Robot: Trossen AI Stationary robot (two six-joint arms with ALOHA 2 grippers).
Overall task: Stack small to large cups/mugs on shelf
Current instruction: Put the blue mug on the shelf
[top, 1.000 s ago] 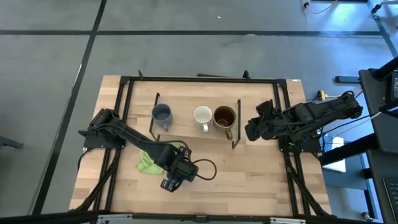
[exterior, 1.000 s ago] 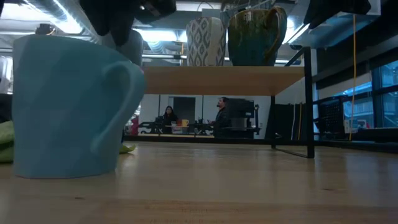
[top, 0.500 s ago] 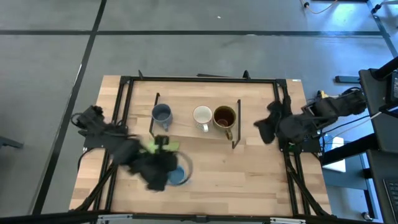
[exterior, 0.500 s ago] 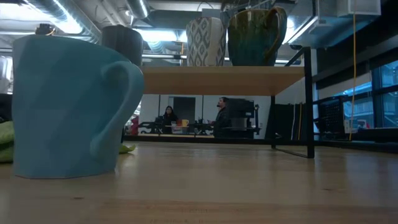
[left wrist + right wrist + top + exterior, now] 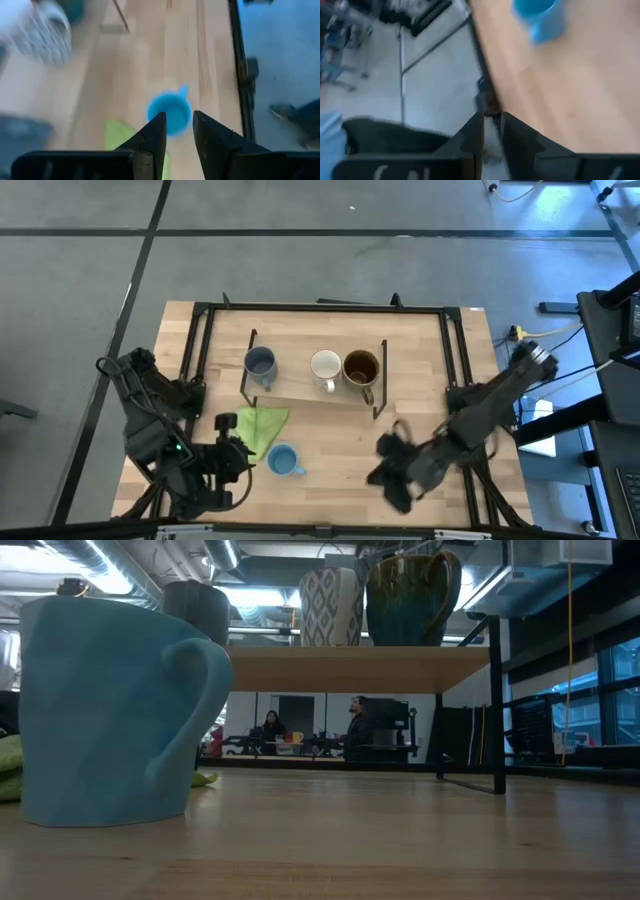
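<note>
The left gripper has its jaws apart with only a narrow gap and nothing between them; it sits back near the table's front left corner, and past its fingers the light blue mug stands free on the wood. The right gripper also shows a slim gap between its fingers and holds nothing; in the high view it is high over the front of the table, to the right of the light blue mug and well apart from it. That mug stands upright on the tabletop, just beside the green cloth, with its handle toward the right arm; in the low view it fills the near left. The shelf already carries the grey-blue mug at its left end, then a gap, then the white mug and the brown mug close together at the right. So three mugs are placed and the step in hand looks like fetching the fourth. The next move probably calls for one gripper to spread wider, come down on the light blue mug's rim or handle, lift it clear of the shelf edge and set it in the gap between grey-blue and white.
</note>
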